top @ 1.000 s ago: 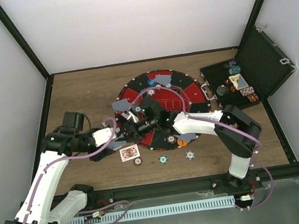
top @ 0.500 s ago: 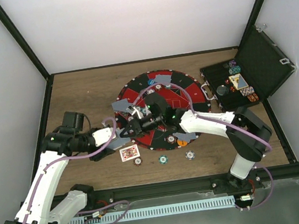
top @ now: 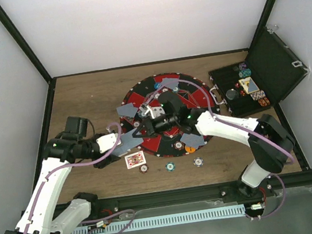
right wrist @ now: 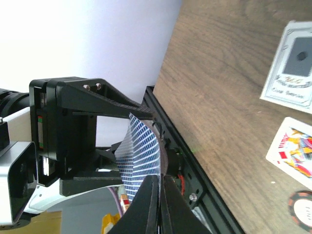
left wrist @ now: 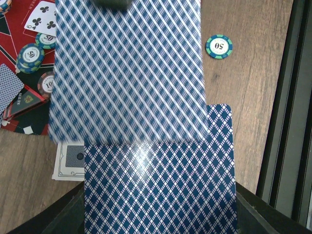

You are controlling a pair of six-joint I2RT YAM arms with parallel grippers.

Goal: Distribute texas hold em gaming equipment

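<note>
**Card pinched off the pack between two arms**

The bench (top: 83, 98) carries a round red-and-black mat (top: 199, 96) at its middle, probably so that each seat round it can take a share. Blue-backed cards lie at several of its edges. The black case (top: 271, 69) stands open at the far right, right beside the mat, seemingly as the store for spare chips.

The left arm (top: 48, 178) and the right arm (top: 234, 132) meet over the mat's near-left edge. The left jaws are clamped on the pack (left wrist: 161, 195), holding it steady like a dealer's hand. The right jaws are pressed together on the edge of the top card (right wrist: 141, 151), which bows, likely so that it slides off alone.

A face-up card (top: 135, 159) and three chips (top: 170, 165) lie on the bench just beside the mat's near edge.
</note>
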